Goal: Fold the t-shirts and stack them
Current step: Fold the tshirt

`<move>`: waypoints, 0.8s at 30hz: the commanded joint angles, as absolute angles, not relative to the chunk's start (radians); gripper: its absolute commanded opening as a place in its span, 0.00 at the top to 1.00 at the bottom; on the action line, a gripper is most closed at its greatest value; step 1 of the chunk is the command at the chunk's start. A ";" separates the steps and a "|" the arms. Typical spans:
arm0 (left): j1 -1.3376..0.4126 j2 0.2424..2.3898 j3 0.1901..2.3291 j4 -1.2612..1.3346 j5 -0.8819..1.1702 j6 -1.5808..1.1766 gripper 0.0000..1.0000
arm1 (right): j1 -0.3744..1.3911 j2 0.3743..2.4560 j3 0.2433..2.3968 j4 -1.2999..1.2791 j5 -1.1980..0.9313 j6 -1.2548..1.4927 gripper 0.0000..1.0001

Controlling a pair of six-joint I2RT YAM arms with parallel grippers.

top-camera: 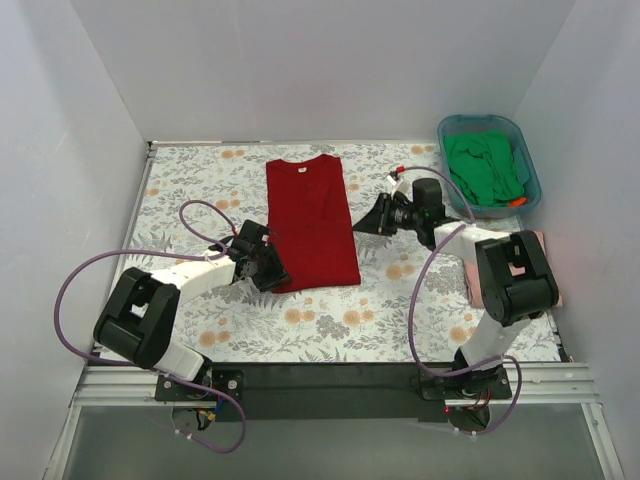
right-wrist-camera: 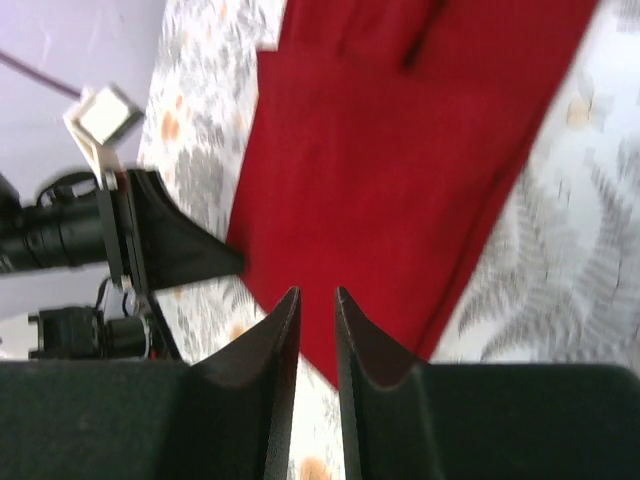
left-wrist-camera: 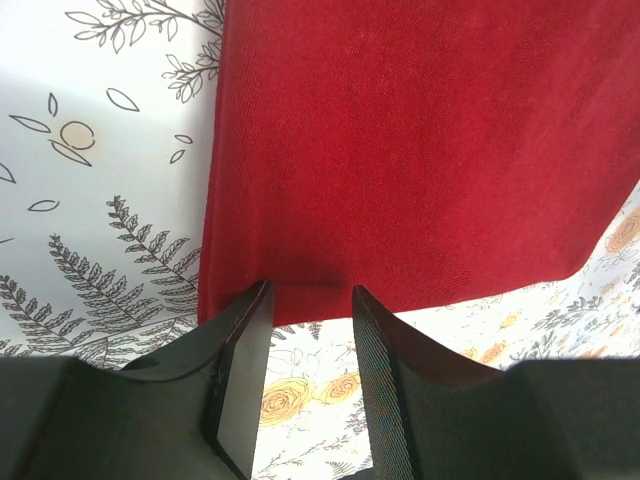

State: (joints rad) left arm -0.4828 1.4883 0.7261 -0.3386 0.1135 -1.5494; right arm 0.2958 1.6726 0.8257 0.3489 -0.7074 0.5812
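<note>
The deep red t-shirt lies flat in the middle of the table, folded into a long strip with its neck at the far end. My left gripper is open and empty at the shirt's near left corner; in the left wrist view its tips sit just over the red hem. My right gripper hovers by the shirt's right edge, its jaws only narrowly apart and empty, above the red cloth. The green t-shirt lies crumpled in the tub. The pale pink t-shirt lies under my right arm.
The teal tub stands at the far right corner with a small orange item inside. White walls close in the left, back and right sides. The floral table cover runs to the near edge. My left gripper shows in the right wrist view.
</note>
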 commanded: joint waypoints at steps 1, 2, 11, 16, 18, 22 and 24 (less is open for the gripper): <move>-0.488 1.468 0.710 -0.413 0.109 -1.543 0.63 | 0.317 1.776 0.955 0.364 -0.677 0.601 0.74; -0.489 1.465 0.709 -0.416 0.110 -1.543 0.63 | 0.321 1.837 1.013 0.365 -0.680 0.609 0.74; -0.488 1.419 0.673 -0.440 0.133 -1.555 0.63 | 0.322 2.112 1.158 0.370 -0.703 0.600 0.73; -0.489 1.393 0.669 -0.466 0.141 -1.559 0.63 | 0.275 2.140 1.106 0.367 -0.693 0.566 0.74; -0.488 1.387 0.672 -0.469 0.169 -1.555 0.63 | 0.256 2.119 1.095 0.367 -0.693 0.561 0.74; -0.488 1.362 0.692 -0.477 0.204 -1.548 0.58 | 0.247 2.047 1.109 0.327 -0.716 0.531 0.73; -0.488 1.330 0.722 -0.491 0.195 -1.552 0.52 | 0.250 1.982 1.114 0.264 -0.721 0.496 0.73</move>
State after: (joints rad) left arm -0.4828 1.4002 0.6884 -0.4435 0.1764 -1.5509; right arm 0.2623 2.0792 1.1145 0.3355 -0.7464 0.5713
